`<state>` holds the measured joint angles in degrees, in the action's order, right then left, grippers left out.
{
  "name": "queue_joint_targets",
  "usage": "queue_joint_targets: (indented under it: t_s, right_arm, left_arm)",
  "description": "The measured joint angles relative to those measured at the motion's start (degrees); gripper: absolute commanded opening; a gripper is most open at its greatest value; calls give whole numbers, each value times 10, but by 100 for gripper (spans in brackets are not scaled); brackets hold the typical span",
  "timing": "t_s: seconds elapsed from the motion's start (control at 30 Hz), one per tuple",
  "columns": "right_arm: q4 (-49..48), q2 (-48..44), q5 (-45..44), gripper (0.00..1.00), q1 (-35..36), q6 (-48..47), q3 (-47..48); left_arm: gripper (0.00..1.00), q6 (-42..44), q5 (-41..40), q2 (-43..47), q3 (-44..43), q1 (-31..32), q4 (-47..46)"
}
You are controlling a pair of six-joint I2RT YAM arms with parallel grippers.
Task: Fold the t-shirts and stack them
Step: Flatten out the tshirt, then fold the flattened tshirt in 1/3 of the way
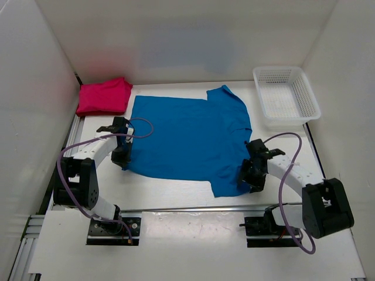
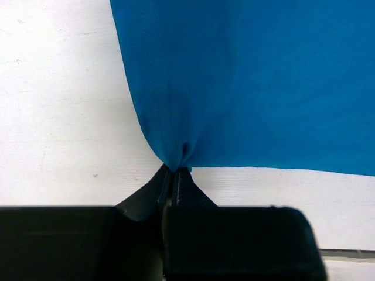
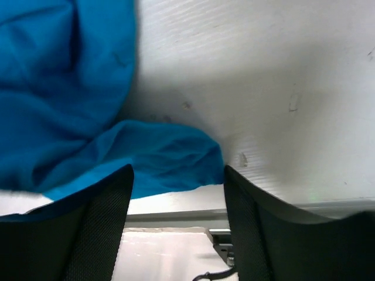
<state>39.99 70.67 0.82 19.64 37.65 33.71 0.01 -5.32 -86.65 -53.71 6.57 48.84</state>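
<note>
A bright blue t-shirt (image 1: 187, 137) lies spread flat on the white table, its sleeves toward the right. My left gripper (image 1: 121, 158) is at the shirt's near left corner. In the left wrist view its fingertips (image 2: 174, 171) are shut on a puckered bit of the blue t-shirt (image 2: 246, 82). My right gripper (image 1: 249, 175) is over the near right sleeve. In the right wrist view it (image 3: 179, 171) stands open, with the rumpled edge of the blue sleeve (image 3: 164, 158) lying between the fingers, not gripped. A pink-magenta t-shirt (image 1: 104, 96) lies folded at the back left.
A white mesh basket (image 1: 286, 96) stands at the back right, holding nothing. White walls close in the table on the left, back and right. A metal rail (image 1: 193, 208) runs along the near edge between the arm bases.
</note>
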Motion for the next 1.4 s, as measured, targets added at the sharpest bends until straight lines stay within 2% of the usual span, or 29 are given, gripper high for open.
queue_joint_targets:
  t_s: [0.03, 0.1, 0.13, 0.2, 0.33, 0.43, 0.6, 0.7, 0.83, 0.93, 1.03, 1.13, 1.23, 1.4]
  right_arm:
    - [5, 13, -5, 49, 0, 1, 7]
    - [12, 31, -15, 33, -1, -1, 14]
    - [13, 35, -17, 14, -2, -1, 15]
    - [13, 38, -17, 0, -5, 0, 15]
    - [10, 24, -14, 0, -5, 7, 10]
    - [45, -29, -27, 0, 22, 31, 3]
    - [160, -207, -40, 0, 145, 123, 20]
    - [232, -260, -42, 0, 233, 200, 39]
    - [308, -252, -48, 0, 357, 293, 77]
    - [346, -202, -61, 0, 400, 321, 140]
    - [353, -137, -103, 0, 381, 300, 233]
    - [329, -86, -132, 0, 304, 231, 295]
    - [277, -35, -147, 0, 217, 150, 307]
    - [193, 82, -155, 0, 113, 22, 315]
  left_arm:
    - [10, 0, 0, 0, 0, 0, 0]
    - [10, 0, 0, 0, 0, 0, 0]
    - [10, 0, 0, 0, 0, 0, 0]
    - [10, 0, 0, 2, 0, 0, 0]
    - [10, 0, 0, 14, 1, 0, 6]
    - [10, 0, -3, 28, 1, 0, 23]
    - [10, 0, -10, 64, 2, 1, 65]
    - [10, 0, -21, 99, 19, 7, 81]
    - [10, 0, -32, 134, 59, 16, 111]
    - [10, 0, -41, 146, 79, 18, 137]
    - [10, 0, -48, 154, 81, 18, 150]
    - [10, 0, -48, 140, 58, 18, 159]
    - [10, 0, -49, 103, 19, 18, 156]
    - [10, 0, -48, 5, -63, 13, 144]
